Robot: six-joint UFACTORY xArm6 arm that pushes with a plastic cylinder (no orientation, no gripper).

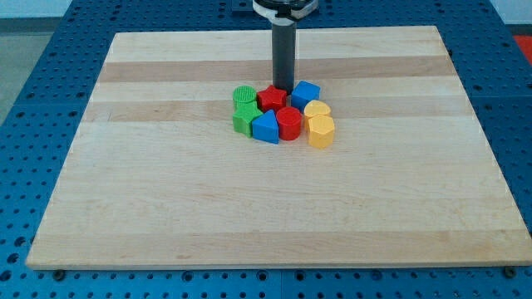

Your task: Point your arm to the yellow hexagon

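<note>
the near part of the wooden surface (pixel 266 216), toward the view's bottom, was seen as pale planks lying on a blue perforated base (pixel 33 91). the blocks were found gathered in one tight cluster a little above the middle of the surface.

at the near edge of the cluster, on the view's right, the yellow hexagon (pixel 321 131) was seen, standing as the nearest and rightmost block. just to its left a red cylinder (pixel 288 123) was placed, close against it, and left of that a blue block (pixel 266 127) of roughly triangular shape was noted. further left a green block (pixel 244 117) was seen, its shape not clearly made out.

behind these, a second row was observed. a yellow heart-shaped block (pixel 317 109) was set directly behind the yellow hexagon, touching or nearly touching it. a blue cube (pixel 305 93) was seen behind that, a red star-like block (pixel 271 98) at the cluster's middle, and a second green block (pixel 244 95), rounded, at the view's left.

farthest back, the dark rod was seen coming down from the view's top, and my tip (pixel 283 89) was placed at the far edge of the cluster, between the red star-like block and the blue cube. my tip was thus kept apart from the yellow hexagon, with other blocks lying between them. no grasping tool was carried, so no open or closed state could be told.
</note>
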